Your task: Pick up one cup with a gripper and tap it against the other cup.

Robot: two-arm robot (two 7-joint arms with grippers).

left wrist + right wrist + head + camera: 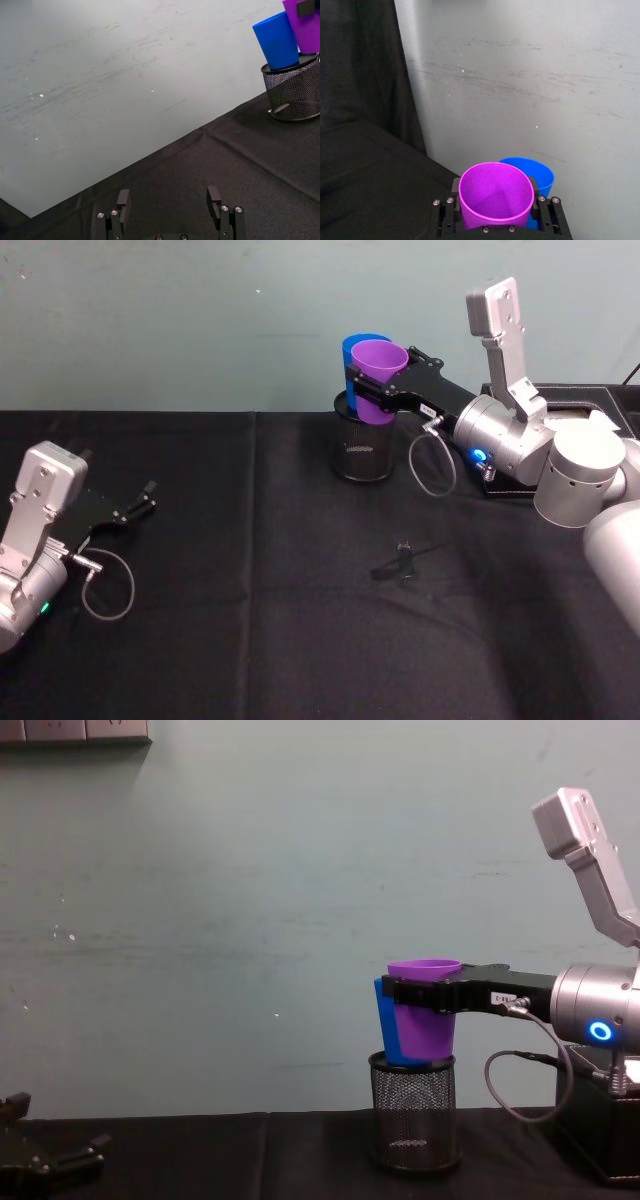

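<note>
While the right gripper clamps the purple cup mid-body, the cup points mouth up, long axis near vertical, side against the blue cup — which stands on a mesh pen holder by the far edge of the black table. A scuffed pale wall rises behind. The gripper's white label is unreadable. The left gripper is spread open near the left edge.
</note>
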